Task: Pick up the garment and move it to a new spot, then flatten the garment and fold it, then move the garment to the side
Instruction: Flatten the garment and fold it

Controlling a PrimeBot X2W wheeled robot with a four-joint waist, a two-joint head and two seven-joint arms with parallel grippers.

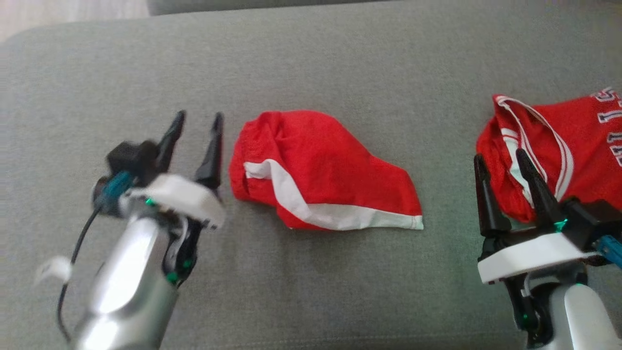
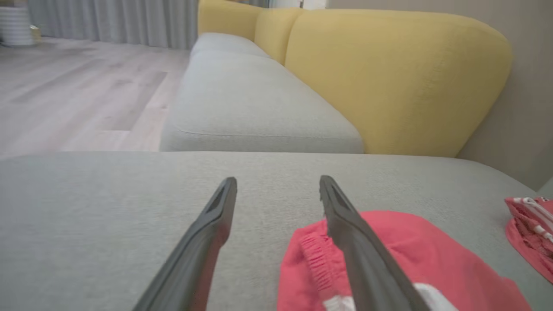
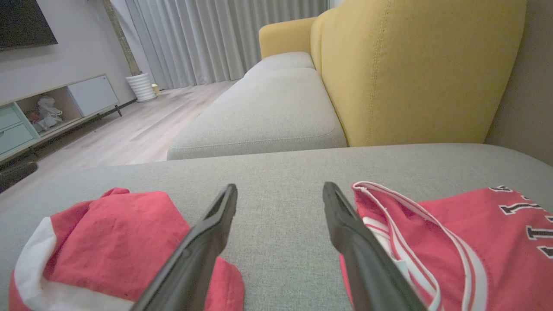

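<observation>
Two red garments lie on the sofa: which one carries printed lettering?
The red jersey at the robot's right, beside the right gripper; the middle red shorts carry a plain white stripe, no lettering.

Dark, white-edged block characters [image 3: 514, 209] on the red fabric jersey with white striped trim [image 3: 475, 242] at my right, cut off by the picture's edge, upright serifed strokes, ones or capital I's, I cannot tell which, nothing else readable.

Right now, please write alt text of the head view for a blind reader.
A crumpled red garment with a white stripe lies on a grey sofa cushion. The open left gripper is beside it; the open right gripper is at a red jersey.
</observation>
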